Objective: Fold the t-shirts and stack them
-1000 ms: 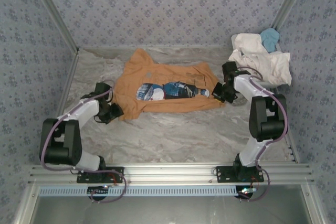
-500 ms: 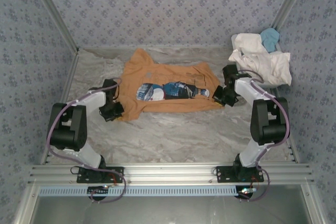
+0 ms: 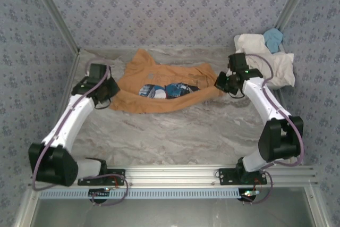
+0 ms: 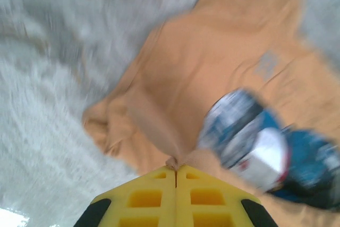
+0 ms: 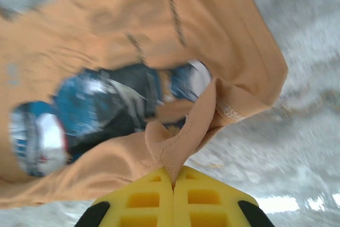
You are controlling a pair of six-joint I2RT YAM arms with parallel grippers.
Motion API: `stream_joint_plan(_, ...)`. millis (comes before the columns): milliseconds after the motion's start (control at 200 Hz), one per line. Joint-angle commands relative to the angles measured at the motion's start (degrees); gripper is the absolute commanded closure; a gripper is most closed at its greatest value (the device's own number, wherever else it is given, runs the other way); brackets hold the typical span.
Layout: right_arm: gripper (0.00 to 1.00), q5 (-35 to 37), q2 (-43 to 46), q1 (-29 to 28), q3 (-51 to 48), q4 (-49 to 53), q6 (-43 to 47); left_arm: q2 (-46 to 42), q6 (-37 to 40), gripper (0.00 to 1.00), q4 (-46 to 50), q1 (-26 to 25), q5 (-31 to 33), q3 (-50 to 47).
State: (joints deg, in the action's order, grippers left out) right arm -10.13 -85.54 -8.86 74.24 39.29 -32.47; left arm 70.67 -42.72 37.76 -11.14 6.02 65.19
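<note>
A tan-orange t-shirt (image 3: 159, 86) with a blue and white print lies across the middle of the marble table, its near edge lifted at both ends. My left gripper (image 3: 108, 93) is shut on the shirt's left end; its yellow fingers (image 4: 159, 195) pinch a peak of orange cloth (image 4: 172, 160). At the shirt's right end my right gripper (image 3: 221, 82) is shut on the hem (image 5: 175, 155), which rises in a fold between the yellow fingers (image 5: 191, 198). The near edge sags between the two held ends. More t-shirts, white (image 3: 263, 59) and light blue (image 3: 273, 38), are heaped at the back right.
Patterned walls (image 3: 170, 3) close in the table (image 3: 175, 136) at the back and both sides. The heap of shirts sits just behind the right arm (image 3: 271, 110). An aluminium rail (image 3: 170, 176) runs along the near edge by the arm bases.
The left gripper shut on the shirt's left end. Both grippers then moved up and toward the back, lifting the shirt's near edge; the lifted edge now hides the lower part of the print.
</note>
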Motion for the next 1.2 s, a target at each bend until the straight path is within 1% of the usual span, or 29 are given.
stream_joint_plan(0, 1.0, -1.4, 5.3, -0.6, 4.9, -2.7, 1.0, -5.4, -5.5, 1.0, 2.9, 0.3, 5.7, 5.9)
stream_joint_plan(105, 1.0, -0.2, 11.7, -1.9, 6.3, -4.6, -0.4, -11.0, -6.5, 1.0, 2.6, 0.0, 8.9, 10.8)
stream_joint_plan(125, 1.0, 0.1, 12.9, -2.2, 6.4, -6.3, -0.4, -12.1, -6.4, 1.0, 2.6, 0.0, 9.5, 11.7)
stream_joint_plan(265, 1.0, 2.1, 23.3, -5.4, 6.5, -8.2, 0.6, -17.0, -2.8, 1.0, 2.9, -0.1, 12.2, 21.2)
stream_joint_plan(390, 1.0, 1.5, 29.6, -6.1, 8.1, -8.3, -0.7, -14.9, 1.1, 1.0, 4.4, 0.0, 12.7, 34.0)
stream_joint_plan(490, 1.0, -0.3, 30.4, -6.1, 11.3, -7.8, -2.6, -9.4, 2.7, 1.0, 5.7, 0.0, 11.6, 44.3)
stream_joint_plan(575, 1.0, -2.5, 27.4, -5.3, 14.8, -8.4, -3.1, -2.7, 3.4, 1.0, 7.4, 0.2, 9.9, 52.5)
stream_joint_plan(630, 1.0, -4.6, 23.9, -4.2, 17.3, -8.5, -6.0, 1.9, 3.4, 1.0, 8.4, 1.0, 8.3, 56.4)
stream_joint_plan(759, 1.0, -11.0, 14.4, 0.2, 19.9, -12.9, -12.9, 13.1, 0.5, 1.0, 8.8, 6.2, 0.0, 64.5)
stream_joint_plan(789, 1.0, -12.6, 12.1, 1.1, 20.3, -14.9, -14.7, 15.6, 0.7, 1.0, 9.3, 7.0, -1.0, 66.9)
stream_joint_plan(849, 1.0, -14.4, 7.3, 2.2, 23.0, -16.6, -16.3, 21.5, 1.3, 1.0, 11.8, 8.4, -2.6, 73.7)
stream_joint_plan(944, 1.0, -15.5, 0.9, 2.7, 28.9, -17.4, -15.9, 30.5, 2.3, 1.0, 15.8, 10.3, -5.9, 86.4)
stream_joint_plan(1004, 1.0, -16.0, -2.7, 3.3, 32.8, -17.7, -15.9, 35.3, 2.3, 1.0, 16.6, 11.4, -8.9, 93.6)
stream_joint_plan(1089, 1.0, -16.2, -6.7, 4.3, 38.6, -17.5, -16.5, 39.5, 1.0, 1.0, 16.2, 12.7, -12.1, 100.5)
stream_joint_plan(1194, 1.0, -17.1, -10.9, 5.6, 45.3, -18.3, -17.7, 39.6, -0.5, 1.0, 12.2, 13.8, -14.2, 101.5)
